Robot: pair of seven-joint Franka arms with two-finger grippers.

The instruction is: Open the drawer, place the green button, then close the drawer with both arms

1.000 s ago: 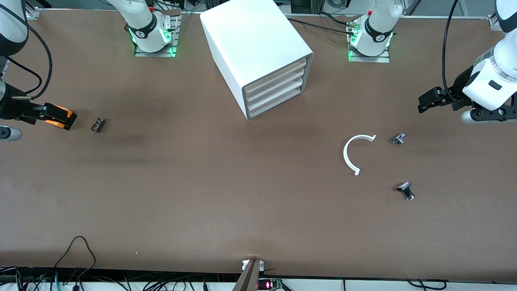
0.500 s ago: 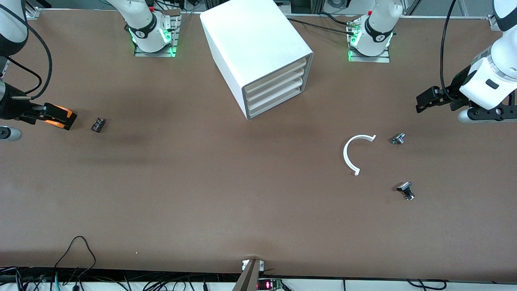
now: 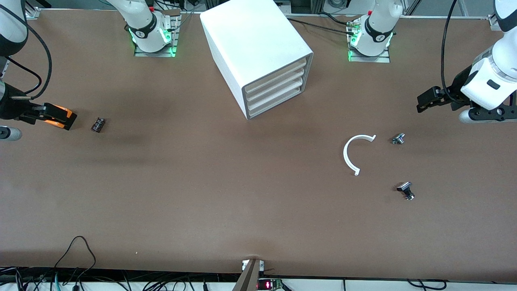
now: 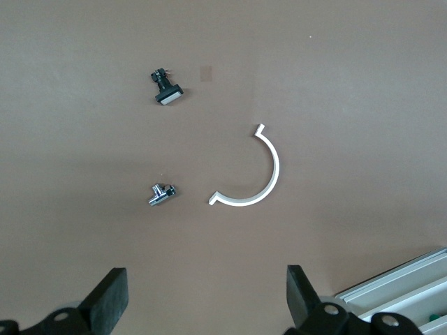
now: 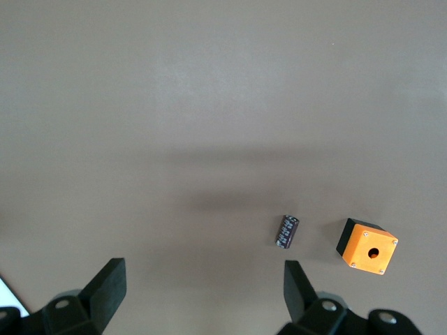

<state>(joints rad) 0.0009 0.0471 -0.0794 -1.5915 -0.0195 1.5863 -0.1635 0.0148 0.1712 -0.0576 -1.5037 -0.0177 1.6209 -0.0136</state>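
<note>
The white cabinet (image 3: 258, 52) stands between the two arm bases, and a corner of the cabinet (image 4: 408, 283) shows in the left wrist view. Its bottom drawer (image 3: 274, 104) is shut, like the three above it. The button is in view on the table. My left gripper (image 3: 424, 103) hangs open and empty over the table at the left arm's end, its fingers wide apart around nothing in the left wrist view (image 4: 204, 279). My right gripper (image 3: 30, 113) hangs open and empty at the right arm's end, also shown in the right wrist view (image 5: 202, 272).
Toward the left arm's end lie a white C-shaped piece (image 3: 354, 153) (image 4: 251, 174), a silver knob (image 3: 398, 138) (image 4: 162, 194) and the black button (image 3: 405, 190) (image 4: 166, 89). By the right gripper lie an orange box with a hole (image 3: 58, 117) (image 5: 368, 248) and a small dark block (image 3: 98, 124) (image 5: 287, 231).
The left arm's hand is where it was. The right arm and everything on the table are where they were.
</note>
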